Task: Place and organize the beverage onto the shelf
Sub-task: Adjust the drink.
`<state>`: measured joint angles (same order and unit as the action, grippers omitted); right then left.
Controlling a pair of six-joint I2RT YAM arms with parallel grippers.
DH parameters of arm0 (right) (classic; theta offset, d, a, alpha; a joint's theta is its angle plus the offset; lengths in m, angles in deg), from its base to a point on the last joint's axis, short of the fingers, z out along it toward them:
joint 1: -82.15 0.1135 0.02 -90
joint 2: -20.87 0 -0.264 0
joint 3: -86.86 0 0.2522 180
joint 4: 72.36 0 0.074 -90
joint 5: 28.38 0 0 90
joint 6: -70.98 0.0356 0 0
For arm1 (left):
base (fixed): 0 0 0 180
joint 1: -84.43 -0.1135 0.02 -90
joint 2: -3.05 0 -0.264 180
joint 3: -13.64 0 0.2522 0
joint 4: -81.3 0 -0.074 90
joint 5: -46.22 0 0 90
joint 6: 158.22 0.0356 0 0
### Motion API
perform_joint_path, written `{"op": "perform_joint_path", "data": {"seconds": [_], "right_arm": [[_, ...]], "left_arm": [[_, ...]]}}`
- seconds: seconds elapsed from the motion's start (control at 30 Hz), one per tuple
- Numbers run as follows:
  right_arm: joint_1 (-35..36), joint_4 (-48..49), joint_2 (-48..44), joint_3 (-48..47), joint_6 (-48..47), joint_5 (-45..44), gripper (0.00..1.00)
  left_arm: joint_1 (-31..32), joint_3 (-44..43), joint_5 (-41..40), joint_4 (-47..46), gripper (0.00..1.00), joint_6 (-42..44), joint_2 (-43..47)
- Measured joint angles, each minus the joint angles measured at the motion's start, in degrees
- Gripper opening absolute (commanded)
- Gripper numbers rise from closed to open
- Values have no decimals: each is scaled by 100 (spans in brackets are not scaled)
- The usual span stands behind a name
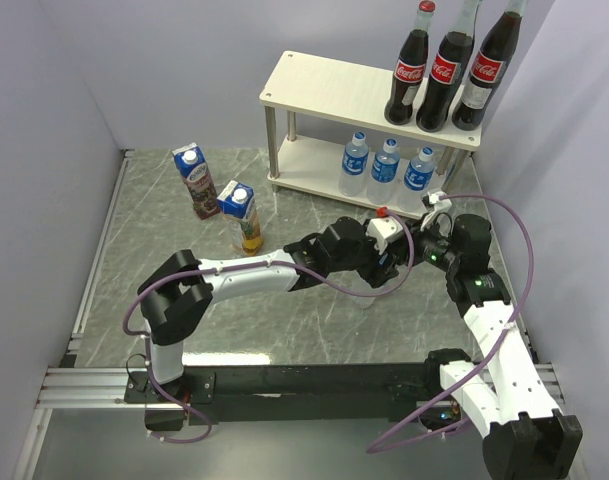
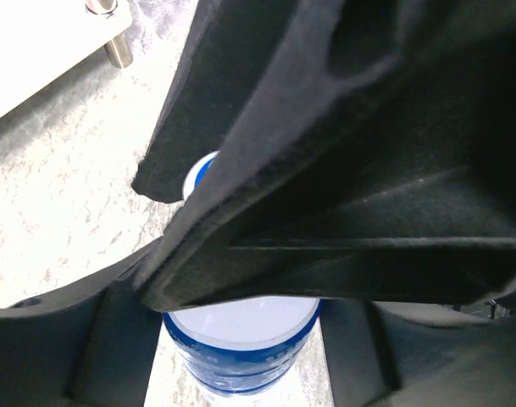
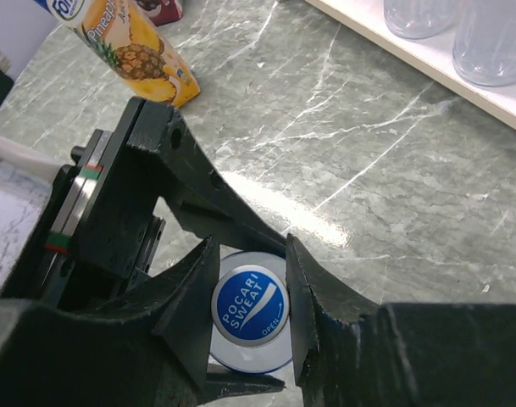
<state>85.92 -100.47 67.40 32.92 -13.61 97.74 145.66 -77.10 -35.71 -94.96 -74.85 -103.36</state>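
A small blue-labelled water bottle (image 3: 250, 309) stands on the table between both grippers. My right gripper (image 3: 250, 307) is shut on its blue cap from the side. My left gripper (image 2: 241, 360) has a finger on each side of the bottle's (image 2: 241, 365) labelled body. In the top view the two grippers (image 1: 389, 258) meet and hide this bottle. The shelf (image 1: 324, 85) carries three Coca-Cola bottles (image 1: 444, 70) on its top board and three water bottles (image 1: 386, 160) on its lower board. A grape carton (image 1: 196, 180) and a pineapple carton (image 1: 242, 215) stand on the table to the left.
The shelf's lower board (image 3: 427, 64) lies close beyond the held bottle. White walls close in the table left, back and right. The pineapple carton (image 3: 130, 51) stands behind the left arm. Purple cables loop off both arms.
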Motion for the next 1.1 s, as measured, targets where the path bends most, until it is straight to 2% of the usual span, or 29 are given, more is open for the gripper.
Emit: {"op": "perform_joint_path", "data": {"seconds": [0.03, 0.07, 0.13, 0.17, 0.23, 0.3, 0.33, 0.4, 0.43, 0.53, 0.67, 0.9, 1.1], "right_arm": [[0, 2, 0, 0, 4, -9, 0], [0, 9, 0, 0, 7, -15, 0], [0, 13, 0, 2, 20, -28, 0], [-2, 9, 0, 2, 48, -33, 0], [0, 9, 0, 2, 70, -35, 1], [-2, 15, 0, 2, 72, -33, 15], [-2, 13, 0, 2, 74, -31, 30], [-2, 15, 0, 2, 72, -24, 49], [-2, 13, -2, 2, 109, -22, 63], [-76, 35, -13, 4, 184, -92, 76], [-68, 68, -109, 4, 157, -107, 82], [-146, 155, -415, -63, -79, -87, 83], [-358, 234, -643, -111, -153, 22, 83]], "left_arm": [[0, -9, -4, 11, 61, 9, 0], [2, -20, -11, 31, 46, 11, 0], [11, -37, -48, 72, 28, 59, 0], [11, -57, -31, 127, 9, 63, 0], [13, -83, -22, 175, 0, 90, 0], [11, -85, -24, 173, 0, 94, 0], [11, -85, -24, 173, 0, 94, 2], [13, -79, -28, 170, 0, 96, 9], [11, -66, -39, 162, 0, 87, 22], [11, 125, -66, 140, 0, 111, 188], [9, 374, -173, 175, 0, 109, 407], [-76, 844, -492, 319, 0, 50, 625], [-457, 1158, -651, 420, 0, -52, 962]]}}
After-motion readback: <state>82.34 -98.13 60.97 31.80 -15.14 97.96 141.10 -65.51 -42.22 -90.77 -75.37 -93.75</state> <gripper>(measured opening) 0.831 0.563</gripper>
